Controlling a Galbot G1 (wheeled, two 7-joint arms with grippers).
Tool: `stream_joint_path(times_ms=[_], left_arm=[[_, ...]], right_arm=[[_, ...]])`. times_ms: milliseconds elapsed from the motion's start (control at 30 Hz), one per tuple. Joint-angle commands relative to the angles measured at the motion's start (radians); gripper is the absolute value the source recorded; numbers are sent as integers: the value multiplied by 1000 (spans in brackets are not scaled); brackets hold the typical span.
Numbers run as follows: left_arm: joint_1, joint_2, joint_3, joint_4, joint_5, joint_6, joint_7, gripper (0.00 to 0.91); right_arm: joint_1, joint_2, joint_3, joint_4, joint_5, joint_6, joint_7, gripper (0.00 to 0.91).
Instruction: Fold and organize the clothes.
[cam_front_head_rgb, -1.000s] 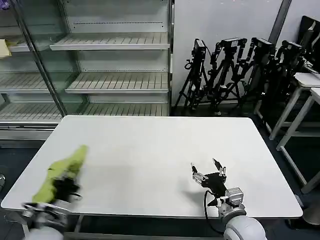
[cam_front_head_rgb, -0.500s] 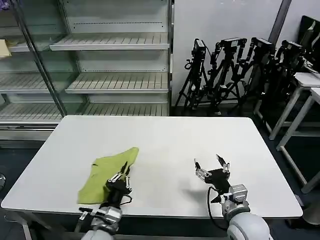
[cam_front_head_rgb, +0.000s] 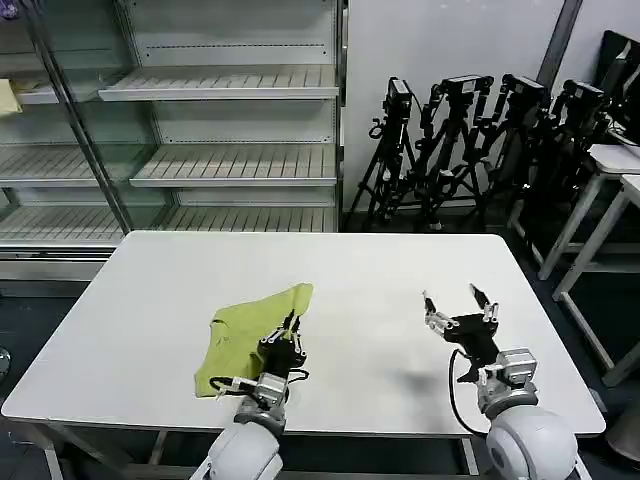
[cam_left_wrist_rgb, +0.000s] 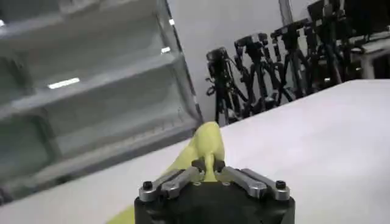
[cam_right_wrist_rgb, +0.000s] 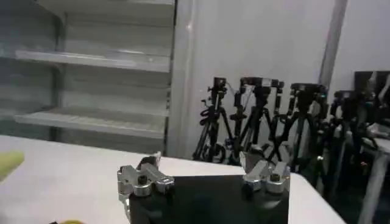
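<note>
The clothes are one lime-green T-shirt (cam_front_head_rgb: 245, 335), lying crumpled on the white table (cam_front_head_rgb: 330, 270) left of centre, near the front edge. My left gripper (cam_front_head_rgb: 290, 325) is shut on a fold of that shirt at its right edge. In the left wrist view the green fabric (cam_left_wrist_rgb: 204, 146) is pinched between the two black pads of the left gripper (cam_left_wrist_rgb: 208, 165) and rises beyond them. My right gripper (cam_front_head_rgb: 460, 302) hovers open over the table's front right part, nothing between its fingers. The right wrist view shows the right gripper (cam_right_wrist_rgb: 204, 170) with jaws spread wide, and a bit of the shirt (cam_right_wrist_rgb: 9, 161) far off.
Empty metal shelves (cam_front_head_rgb: 230, 165) stand behind the table on the left. Several black tripods (cam_front_head_rgb: 470, 140) lean against the wall at the back right. White side tables (cam_front_head_rgb: 610, 190) stand at the far right. Bare table surface lies between the two grippers.
My left gripper has dragged the shirt from the table's front left corner toward the centre, and the cloth has spread out. My right gripper has shifted right and slightly farther back, still open.
</note>
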Motion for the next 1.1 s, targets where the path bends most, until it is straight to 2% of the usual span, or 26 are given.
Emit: stream_joint_path(times_ms=[33, 233, 533, 600, 700, 767, 833, 867, 1100], left_arm=[[-84, -63, 59, 13, -257, 12, -18, 907], [-53, -51, 31, -52, -276, -42, 29, 907], [-17, -45, -75, -122, -300, -120, 56, 907], [-1, -31, -141, -134, -291, -131, 82, 907], [43, 10, -302, -121, -264, -224, 203, 907], [93, 54, -435, -78, -192, -329, 315, 907], [124, 69, -517, -41, -178, -388, 391, 907], [145, 85, -608, -24, -171, -404, 429, 907], [212, 99, -758, 54, -191, -481, 490, 907]], right_arm=[[92, 15, 14, -95, -87, 68, -38, 907], [149, 52, -48, -151, -122, 120, -33, 907], [166, 94, -91, -186, -149, 138, -35, 907], [170, 96, -96, -192, -152, 138, -36, 907], [173, 102, -105, -208, -154, 153, -39, 907], [177, 110, -111, -224, -173, 163, -40, 907], [179, 115, -123, -230, -188, 162, -45, 907], [185, 126, -139, -245, -186, 171, -51, 907], [250, 190, -209, -330, -198, 215, -38, 907]])
